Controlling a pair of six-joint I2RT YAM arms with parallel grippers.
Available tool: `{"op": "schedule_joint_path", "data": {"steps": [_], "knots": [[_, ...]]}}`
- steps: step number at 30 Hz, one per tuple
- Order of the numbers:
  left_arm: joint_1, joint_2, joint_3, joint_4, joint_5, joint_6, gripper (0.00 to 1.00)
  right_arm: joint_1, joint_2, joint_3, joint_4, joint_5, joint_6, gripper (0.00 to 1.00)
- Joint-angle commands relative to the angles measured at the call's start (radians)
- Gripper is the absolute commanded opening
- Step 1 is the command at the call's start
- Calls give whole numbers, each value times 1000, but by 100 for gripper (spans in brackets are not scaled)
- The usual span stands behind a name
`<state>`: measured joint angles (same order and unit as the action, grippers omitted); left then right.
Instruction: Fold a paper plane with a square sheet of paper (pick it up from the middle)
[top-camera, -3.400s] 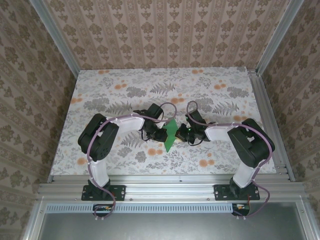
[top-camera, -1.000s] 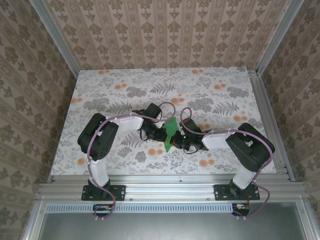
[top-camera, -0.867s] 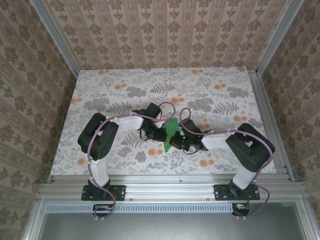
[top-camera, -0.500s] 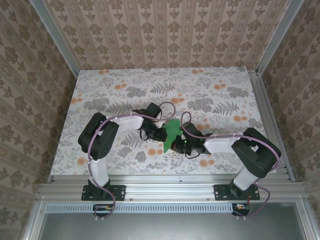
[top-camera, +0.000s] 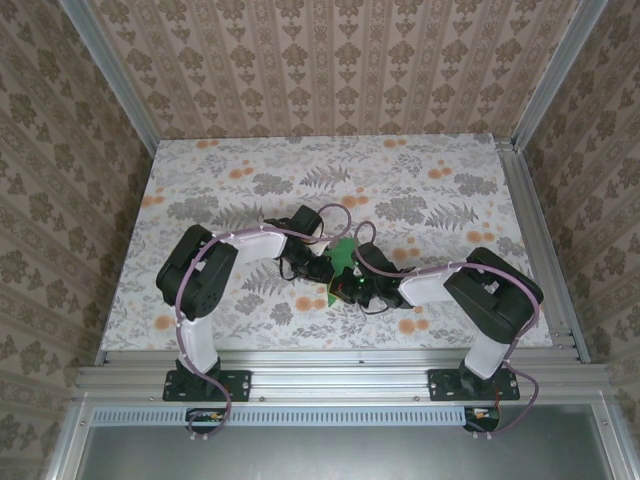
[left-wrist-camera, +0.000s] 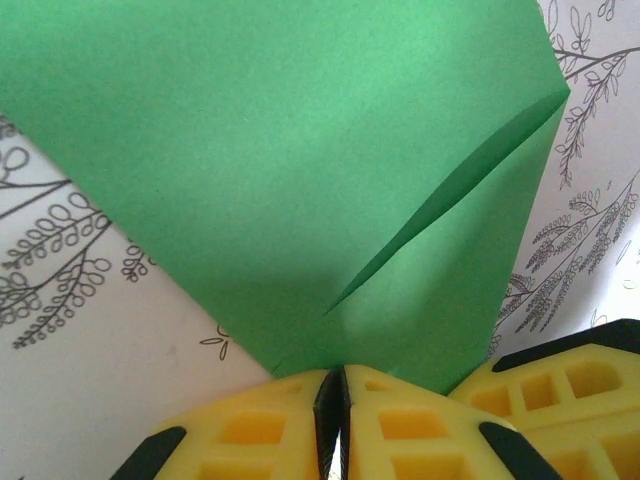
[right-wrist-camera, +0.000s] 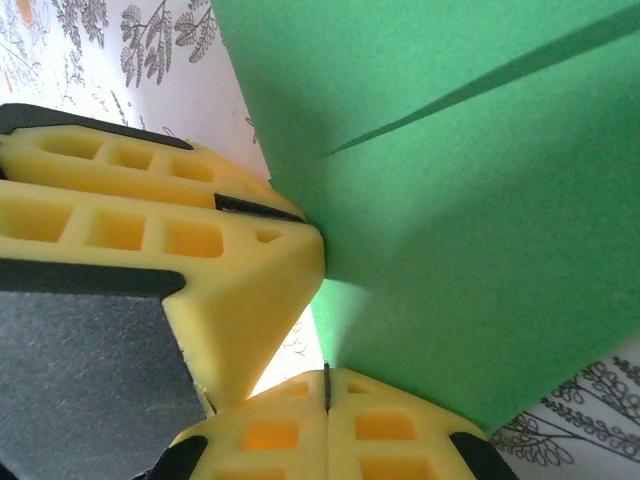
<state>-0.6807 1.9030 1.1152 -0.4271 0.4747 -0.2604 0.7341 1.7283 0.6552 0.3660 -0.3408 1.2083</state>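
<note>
Green paper (left-wrist-camera: 300, 170) is seen partly folded, one flap lying over the rest along a slanting edge, held just above the middle of the desk (top-camera: 250, 160).

Left claw (left-wrist-camera: 336, 378): jaws slightly open, with the near edge of the paper at the yellow fingertips. A finger of the right claw is cut off at the lower right of the left wrist view.

Right claw (right-wrist-camera: 326, 376): jaws closed, with a lower edge of the paper nipped between them. The left claw's fingers are seen just beside it, touching the paper.

From above, only a small green patch (top-camera: 345, 254) is visible between the two wrists. Most of the rest is covered by them. The paper's full outline cannot be made out, being cut off in both wrist views.
</note>
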Motion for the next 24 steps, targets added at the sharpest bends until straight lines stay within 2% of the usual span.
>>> {"op": "schedule_joint_path", "data": {"steps": [1, 12, 17, 24], "knots": [[1, 101, -56, -98, -123, 20, 15, 26, 33, 17, -11, -23, 3, 2], [0, 135, -37, -96, -122, 24, 15, 67, 6, 0, -135, -41, -7, 2], [0, 139, -39, -93, -121, 24, 15, 92, 20, -23, -110, -44, 11, 3], [3, 139, -48, -91, -122, 28, 15, 150, 15, -7, -164, -24, 13, 3]]}}
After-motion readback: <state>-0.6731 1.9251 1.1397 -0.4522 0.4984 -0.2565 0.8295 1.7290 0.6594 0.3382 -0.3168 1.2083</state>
